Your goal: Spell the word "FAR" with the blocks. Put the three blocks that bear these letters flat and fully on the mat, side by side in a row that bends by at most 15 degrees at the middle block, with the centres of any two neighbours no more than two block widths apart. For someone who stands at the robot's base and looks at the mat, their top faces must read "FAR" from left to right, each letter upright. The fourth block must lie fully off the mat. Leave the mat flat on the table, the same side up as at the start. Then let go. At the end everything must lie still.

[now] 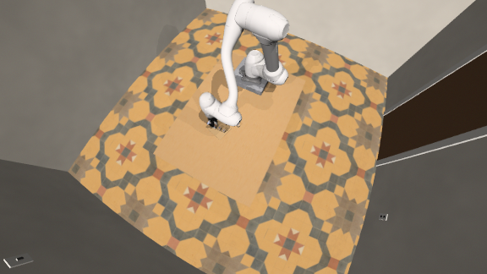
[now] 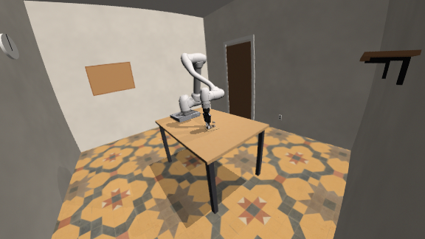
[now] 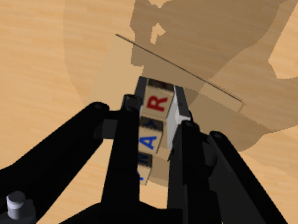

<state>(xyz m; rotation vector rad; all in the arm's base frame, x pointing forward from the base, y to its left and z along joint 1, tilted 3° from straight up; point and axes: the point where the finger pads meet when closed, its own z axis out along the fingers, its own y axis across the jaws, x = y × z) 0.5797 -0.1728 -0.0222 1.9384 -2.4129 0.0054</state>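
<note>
My gripper (image 1: pixel 212 123) (image 2: pixel 208 127) (image 3: pixel 157 95) points down over the mat (image 3: pixel 106 75) and is shut on the R block (image 3: pixel 157 103). The red R faces up between the fingertips. The A block (image 3: pixel 149 141), with a blue letter, lies just beside it, nearer the palm in the wrist view. Past it a third block (image 3: pixel 145 171) is partly hidden by the left finger; only part of its blue letter shows. The three line up roughly in a row. Whether the R block touches the mat or the A block is unclear. The fourth block is not clearly seen.
The wooden table (image 1: pixel 237 169) (image 2: pixel 221 144) surrounds the thin mat. A small pale object (image 1: pixel 238 124) shows at the edge of the arm's wrist in the top view, possibly a block. The robot's base plate (image 2: pixel 178 117) stands at the table's back.
</note>
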